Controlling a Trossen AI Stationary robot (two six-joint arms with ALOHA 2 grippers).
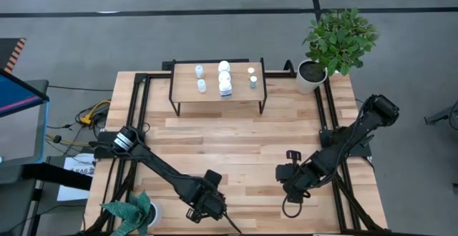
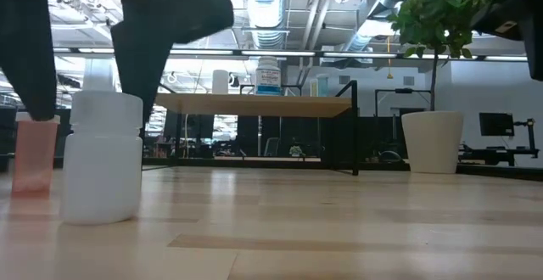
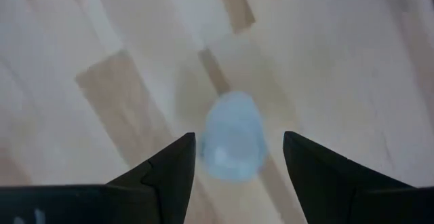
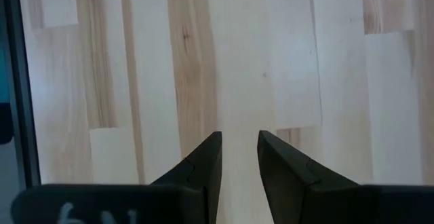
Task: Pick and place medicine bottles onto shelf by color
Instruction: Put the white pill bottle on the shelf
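Note:
The shelf (image 1: 218, 80) stands at the table's far middle with several small white bottles (image 1: 225, 79) on its top; it also shows in the low view (image 2: 254, 103). A white bottle (image 2: 102, 157) stands upright on its base on the table near the front edge. My left gripper (image 1: 205, 204) is above it and open, with one finger on either side of the bottle (image 3: 234, 142). I cannot tell if a finger touches it. My right gripper (image 1: 290, 175) hovers over bare wood at the front right, empty, with only a narrow gap between its fingers (image 4: 239, 146).
A potted green plant (image 1: 336, 39) in a white pot (image 2: 433, 142) stands at the far right corner. Another plant (image 1: 129, 211) is at the front left corner. A blurred pale orange object (image 2: 34, 157) stands beside the white bottle. Bare wood lies between shelf and grippers.

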